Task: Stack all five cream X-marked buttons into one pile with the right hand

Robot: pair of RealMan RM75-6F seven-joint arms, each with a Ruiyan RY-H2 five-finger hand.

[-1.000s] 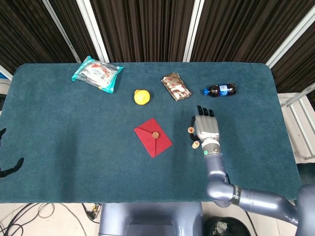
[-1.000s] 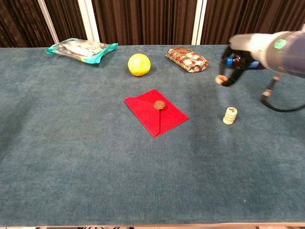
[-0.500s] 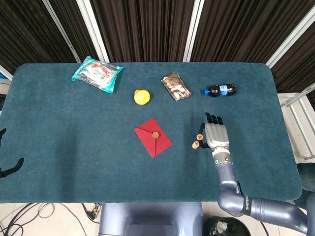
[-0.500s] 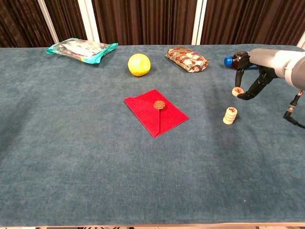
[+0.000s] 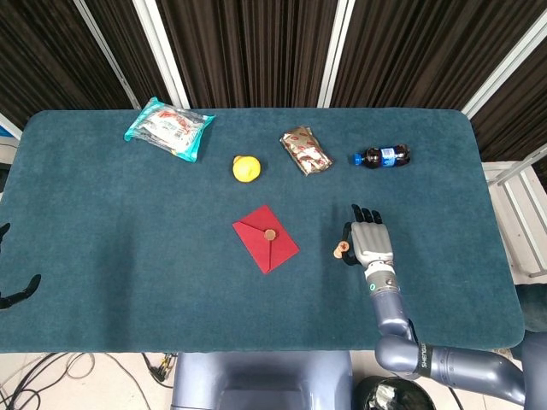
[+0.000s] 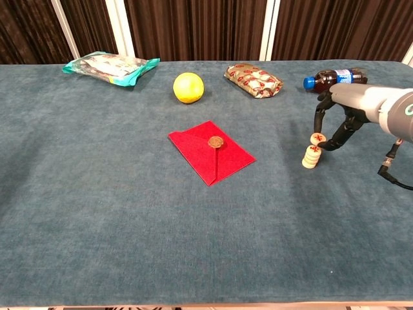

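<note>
A short pile of cream X-marked buttons (image 6: 311, 157) stands on the teal table, right of the red envelope. My right hand (image 6: 340, 120) pinches one more cream button (image 6: 317, 138) between its fingertips, holding it slightly tilted just over the pile's top. In the head view the same right hand (image 5: 369, 243) has the held button (image 5: 341, 250) at its left side, and the pile under it is hidden. Only dark fingertips of my left hand (image 5: 17, 291) show at the far left edge.
A red envelope (image 6: 211, 151) with a brown clasp lies mid-table. Behind it sit a lemon (image 6: 188, 87), a brown snack packet (image 6: 254, 80) and a teal snack bag (image 6: 110, 66). A small cola bottle (image 6: 335, 77) lies just behind the right hand.
The right hand has carried the button from the back, near the bottle, forward and down until it is just over the pile. The left hand has not moved.
</note>
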